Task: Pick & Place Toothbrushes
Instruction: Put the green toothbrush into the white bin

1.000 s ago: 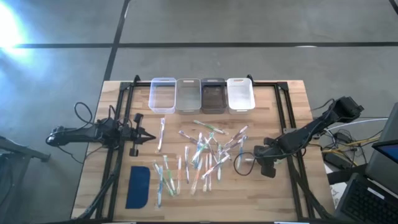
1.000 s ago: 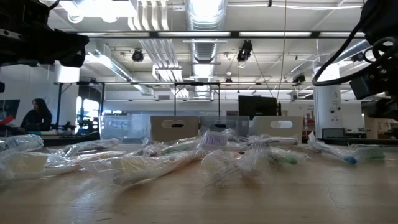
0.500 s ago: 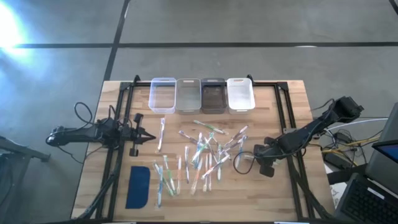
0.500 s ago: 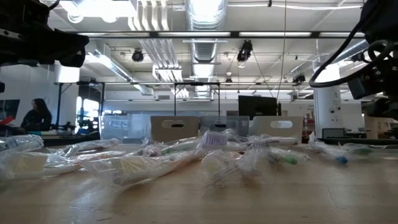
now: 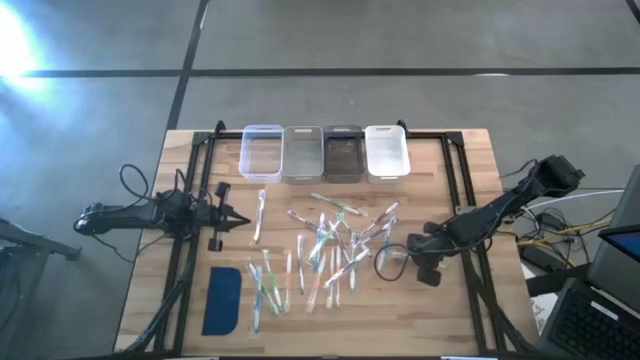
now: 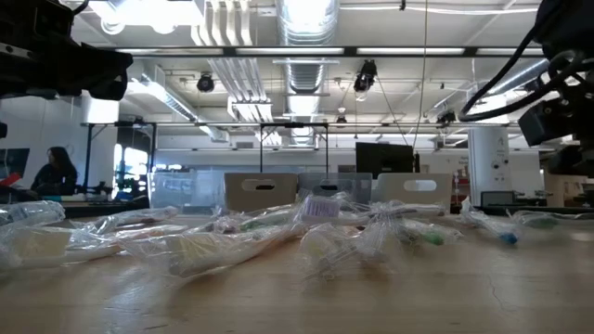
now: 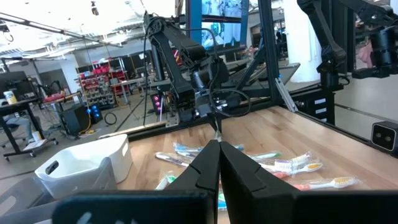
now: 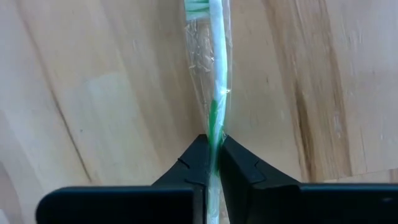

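Several pale wrapped toothbrushes [image 5: 325, 245] lie flat and scattered on the middle of the wooden table; the low view shows them as crinkled clear wrappers [image 6: 232, 243]. My right gripper [image 5: 408, 250] is at the pile's right edge, low over the wood, shut on one green-accented toothbrush [image 8: 216, 74]. My left gripper [image 5: 244, 221] waits shut at the pile's left side, raised above the table; its closed fingers [image 7: 217, 155] point toward the pile. My right gripper pinches the wrapped toothbrush between its two fingers, on the green stretch of the shaft [image 8: 213, 121], wrapper and all. The fingers slant down from the table's right side and the brush runs straight on ahead between them. Whether its far end rests on the wood I cannot tell.
Four small bins [image 5: 325, 152] stand in a row along the far edge. A flat dark-blue pad [image 5: 222, 300] lies near the front left corner. Black frame rails [image 5: 190, 200] run along both sides. A cable loop [image 5: 385, 262] hangs by my right gripper.
The wrapped toothbrush at the right end of the low view has shifted a little toward the table's left, and my right arm above it has edged slightly the same way. The left arm and the rest of the pile have kept still.
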Available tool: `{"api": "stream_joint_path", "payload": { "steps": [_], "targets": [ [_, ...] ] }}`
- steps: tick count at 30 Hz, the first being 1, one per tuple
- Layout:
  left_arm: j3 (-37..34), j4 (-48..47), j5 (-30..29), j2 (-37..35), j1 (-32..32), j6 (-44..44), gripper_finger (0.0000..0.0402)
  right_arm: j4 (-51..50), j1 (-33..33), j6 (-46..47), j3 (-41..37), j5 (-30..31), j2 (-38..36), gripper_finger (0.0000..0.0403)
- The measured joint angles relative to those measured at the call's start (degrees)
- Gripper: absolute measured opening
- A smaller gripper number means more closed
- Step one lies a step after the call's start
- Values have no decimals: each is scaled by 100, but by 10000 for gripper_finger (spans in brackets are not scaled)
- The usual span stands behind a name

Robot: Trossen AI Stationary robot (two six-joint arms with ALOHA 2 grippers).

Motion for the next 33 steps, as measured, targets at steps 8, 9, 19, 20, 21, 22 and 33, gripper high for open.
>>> {"api": "stream_joint_path", "payload": {
  "steps": [8,9,19,20,21,22,33],
  "targets": [
    [0,0,0,0,-2,0,14,-25,-2,-22,474,35,0,19],
    [0,0,0,2,-2,2,14,-27,-2,-23,537,74,0,19],
    [0,0,0,2,-2,2,14,-8,-130,527,1011,1794,-4,19],
    [0,1,0,1,-2,1,14,-8,-195,709,1035,2002,-4,19],
    [0,1,0,1,-2,1,14,-8,-269,888,1059,2179,-4,19],
    [0,0,0,2,-2,2,14,-8,-355,1060,1080,2319,-4,19],
    [0,1,0,1,-7,1,14,254,-1542,1483,1247,2545,-4,20]
  ]
}}
